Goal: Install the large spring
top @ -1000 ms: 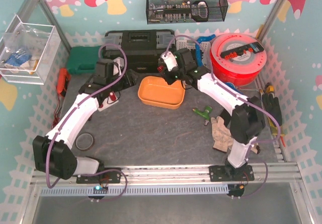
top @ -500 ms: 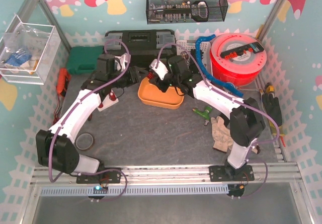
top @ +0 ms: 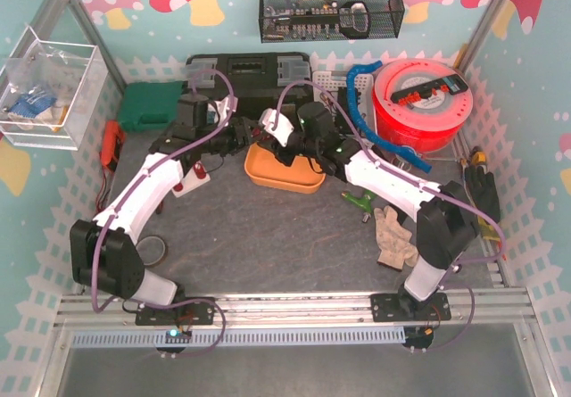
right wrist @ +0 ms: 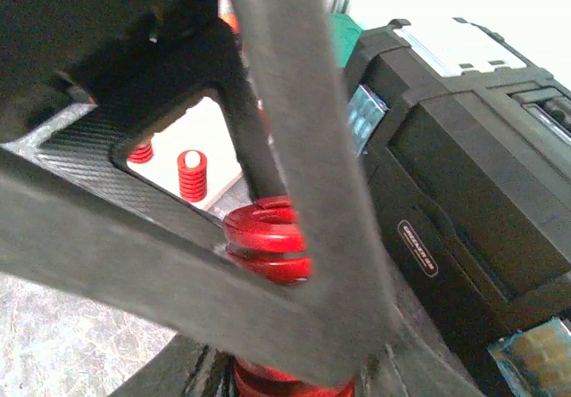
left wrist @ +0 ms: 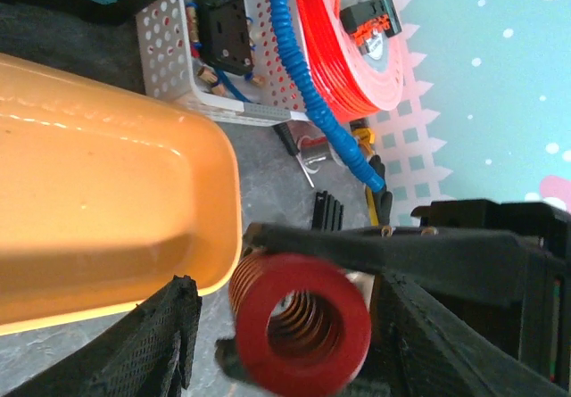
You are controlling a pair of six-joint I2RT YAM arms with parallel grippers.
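The large spring [left wrist: 299,326], a red coil, hangs in the air just past the corner of the orange tray [left wrist: 89,201]. My right gripper [top: 268,136] is shut on it, and the right wrist view shows its coils [right wrist: 268,241] between my blurred fingers [right wrist: 339,236]. My left gripper [top: 239,134] faces it end-on. Its jaws [left wrist: 299,343] stand open on either side of the spring, with a gap at the left finger [left wrist: 174,334]. Below sits a white base plate [right wrist: 214,147] bearing small red springs [right wrist: 190,176].
The orange tray [top: 285,172] lies under both grippers. A black toolbox [top: 250,71], a green case [top: 147,104] and a red filament spool [top: 422,103] line the back. Gloves [top: 390,235], a green tool [top: 359,199] and a tape roll [top: 150,250] lie nearer.
The right gripper has carried the spring leftward past the tray's rim. The left gripper swung up to meet it, and its jaws have narrowed around the spring.
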